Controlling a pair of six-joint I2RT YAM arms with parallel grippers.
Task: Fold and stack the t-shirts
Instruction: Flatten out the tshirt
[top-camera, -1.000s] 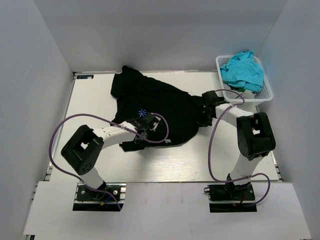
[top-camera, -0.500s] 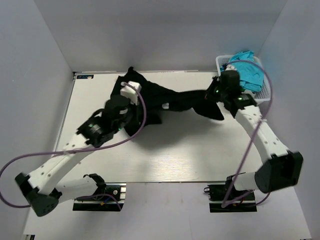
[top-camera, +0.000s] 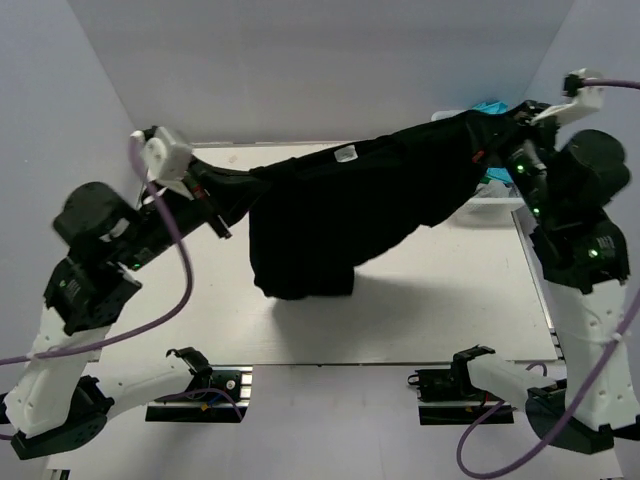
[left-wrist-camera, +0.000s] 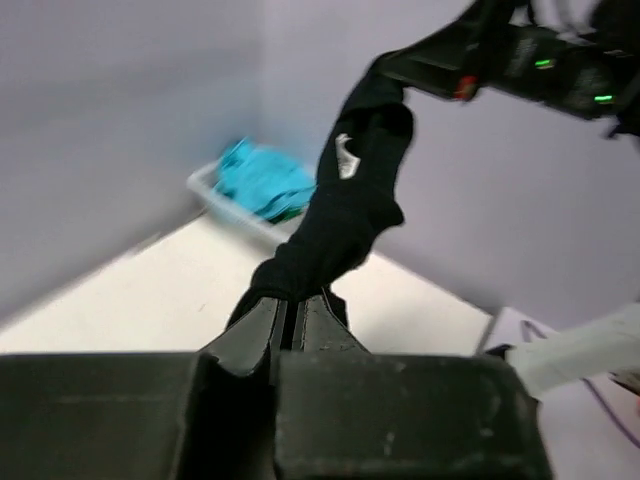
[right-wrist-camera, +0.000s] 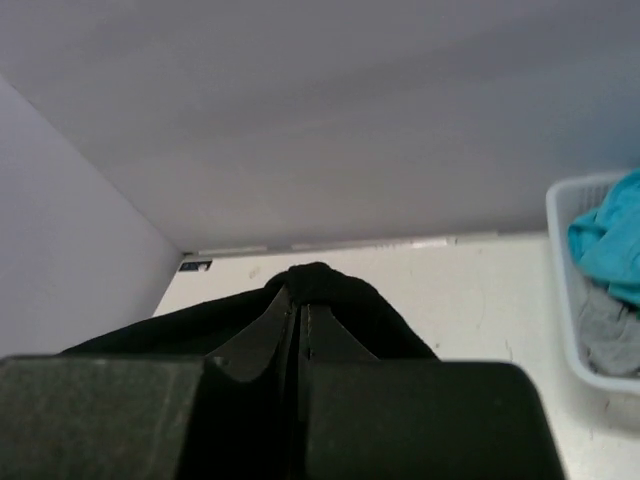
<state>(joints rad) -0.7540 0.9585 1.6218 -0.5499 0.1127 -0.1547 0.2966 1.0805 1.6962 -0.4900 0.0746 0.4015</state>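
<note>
The left gripper and right gripper are each clamping shut on the black t-shirt, which is hanging stretched between them across the upper middle of the top view, above the white table; lowering both ends evenly under tension is likely the way to lay it flat

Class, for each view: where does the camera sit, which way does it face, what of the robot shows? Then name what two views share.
Top external: above and behind the arms, looking down on the table; both arms show, the black t-shirt strung between left gripper and right gripper.
Left wrist: on the left arm, facing the right arm along the t-shirt; its own gripper shows.
Right wrist: on the right arm, facing the back wall; its own gripper shows.
Shared: the basket, in both wrist views.
</note>
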